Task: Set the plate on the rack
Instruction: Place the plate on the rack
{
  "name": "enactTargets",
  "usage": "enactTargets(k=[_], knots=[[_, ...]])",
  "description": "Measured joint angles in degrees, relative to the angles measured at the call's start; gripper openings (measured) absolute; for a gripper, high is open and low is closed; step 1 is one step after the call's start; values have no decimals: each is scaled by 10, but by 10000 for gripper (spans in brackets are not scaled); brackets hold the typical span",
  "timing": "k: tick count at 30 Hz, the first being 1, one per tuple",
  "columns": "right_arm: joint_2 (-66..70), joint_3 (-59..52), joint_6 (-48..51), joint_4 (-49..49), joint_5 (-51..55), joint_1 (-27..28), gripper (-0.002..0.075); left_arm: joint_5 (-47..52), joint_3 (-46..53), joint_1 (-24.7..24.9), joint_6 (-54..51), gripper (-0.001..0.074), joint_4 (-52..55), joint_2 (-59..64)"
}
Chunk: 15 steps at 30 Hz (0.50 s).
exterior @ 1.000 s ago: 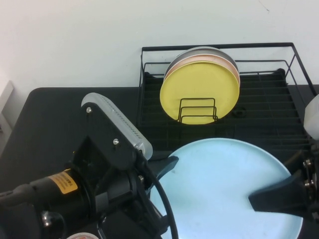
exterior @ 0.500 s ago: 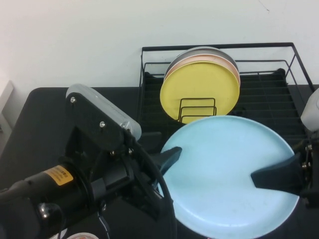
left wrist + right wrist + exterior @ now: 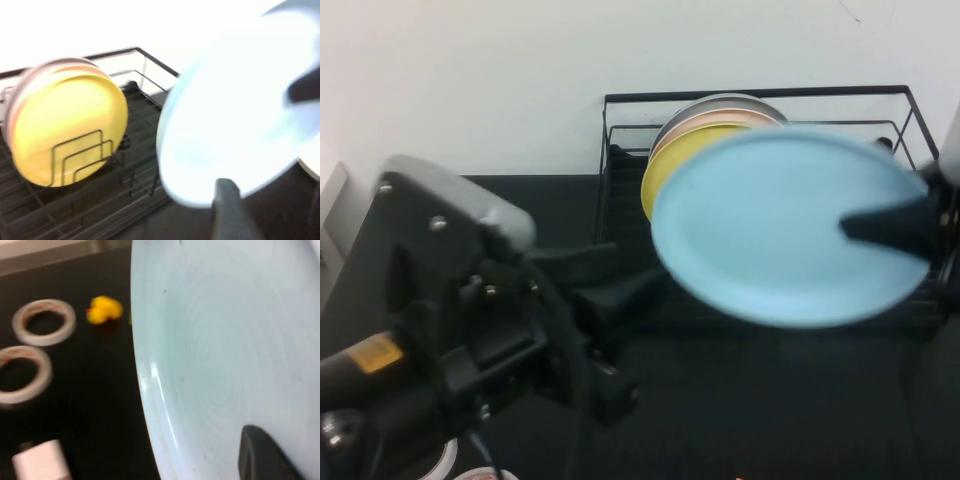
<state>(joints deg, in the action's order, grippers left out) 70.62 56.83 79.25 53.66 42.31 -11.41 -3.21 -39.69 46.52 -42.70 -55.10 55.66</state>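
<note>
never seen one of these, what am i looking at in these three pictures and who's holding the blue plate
It is a two-armed robot at a black table. One picture looks down from a raised camera; the other two come from cameras on each wrist. The right gripper, at the right edge, is clamped on the rim of the light blue plate, holding it in the air in front of the black wire rack. A yellow plate stands in the rack with a pink plate behind it. The left gripper is open, just left of the blue plate, holding nothing. Tape rolls and a yellow toy duck lie on the table.
</note>
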Motion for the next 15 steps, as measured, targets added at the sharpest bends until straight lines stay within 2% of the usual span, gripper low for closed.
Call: enactTargets(k=[3,5,7,9,15], knots=[[14,46,8,-25,-11,0,139,-23,22,0,1,213,-17,-17],[30,76,10,-39,-11,0,139,-45,44,0,-8,100,-41,-30],[51,104,10,-49,-5,0,139,-68,68,0,-23,46,-82,-45],[79,136,10,-60,12,0,139,-89,87,0,-48,19,-128,-60],[167,211,50,-89,59,0,139,-158,141,0,-200,1,-362,-136]])
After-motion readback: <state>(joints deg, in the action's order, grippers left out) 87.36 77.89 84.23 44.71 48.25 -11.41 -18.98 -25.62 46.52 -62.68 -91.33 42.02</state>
